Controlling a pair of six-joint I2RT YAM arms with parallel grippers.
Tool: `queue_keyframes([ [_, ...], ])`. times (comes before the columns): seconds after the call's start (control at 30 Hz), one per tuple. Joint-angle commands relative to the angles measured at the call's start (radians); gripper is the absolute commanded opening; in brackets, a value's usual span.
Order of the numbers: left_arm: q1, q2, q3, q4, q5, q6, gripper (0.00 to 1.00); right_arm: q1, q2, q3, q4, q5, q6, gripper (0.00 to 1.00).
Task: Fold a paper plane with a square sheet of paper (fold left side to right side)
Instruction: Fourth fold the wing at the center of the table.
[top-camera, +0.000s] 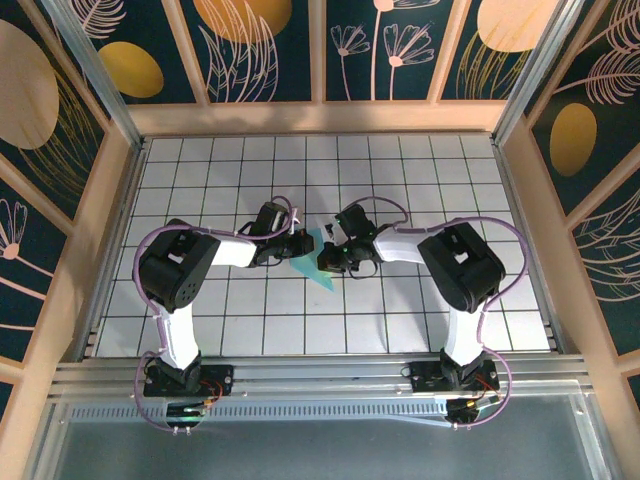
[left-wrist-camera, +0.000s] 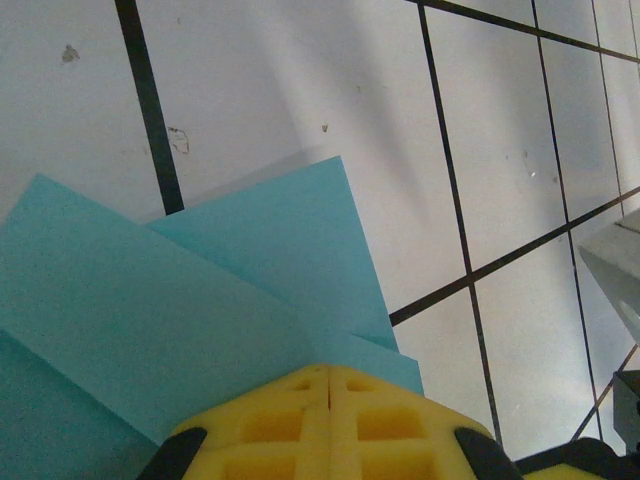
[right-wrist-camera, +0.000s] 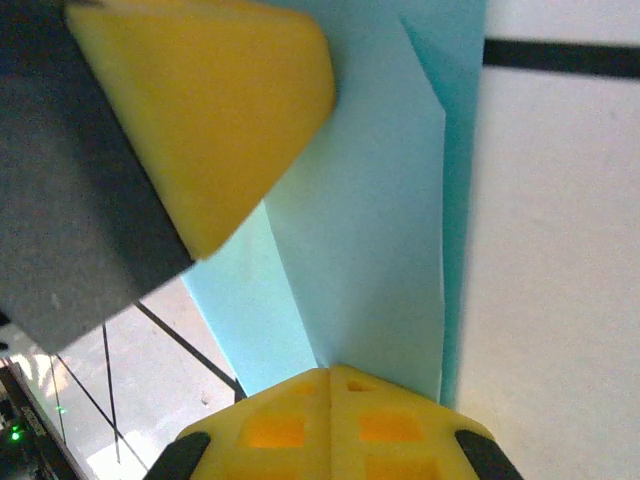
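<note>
Teal paper (top-camera: 315, 272), already folded over with creases, is held by both claws in the middle of the white tiled table (top-camera: 200, 320). We see the left claw (left-wrist-camera: 330, 375) at its 9 o'clock and the right claw (right-wrist-camera: 330, 375) at its 3 o'clock. Both are shut tight, with their yellow tips at the paper's edge.

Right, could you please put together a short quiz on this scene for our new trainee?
1. True or false: the left gripper has its jaws wide open.
2. The teal-blue paper is: A) crumpled into a ball, B) folded into overlapping layers, C) torn in two.
3. Fill in: seen from above, the teal-blue paper lies ___ the left gripper and the right gripper.
Key: 1 false; 2 B; 3 between.
</note>
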Motion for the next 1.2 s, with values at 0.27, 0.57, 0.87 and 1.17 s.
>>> queue_keyframes([
  [0.27,0.012,0.045,-0.002,-0.096,-0.096,0.038,0.0,0.027,-0.076,-0.102,-0.135,0.019,-0.02,0.0],
  [0.57,0.012,0.043,-0.003,-0.098,-0.097,0.041,0.0,0.03,-0.118,-0.15,-0.145,0.021,-0.019,0.0],
  [0.87,0.012,0.042,-0.004,-0.101,-0.102,0.046,0.0,0.031,-0.145,-0.173,-0.177,0.023,-0.028,0.0],
  [1.17,0.012,0.038,-0.006,-0.093,-0.09,0.049,0.0,0.014,-0.218,-0.148,-0.118,0.001,0.007,0.0],
])
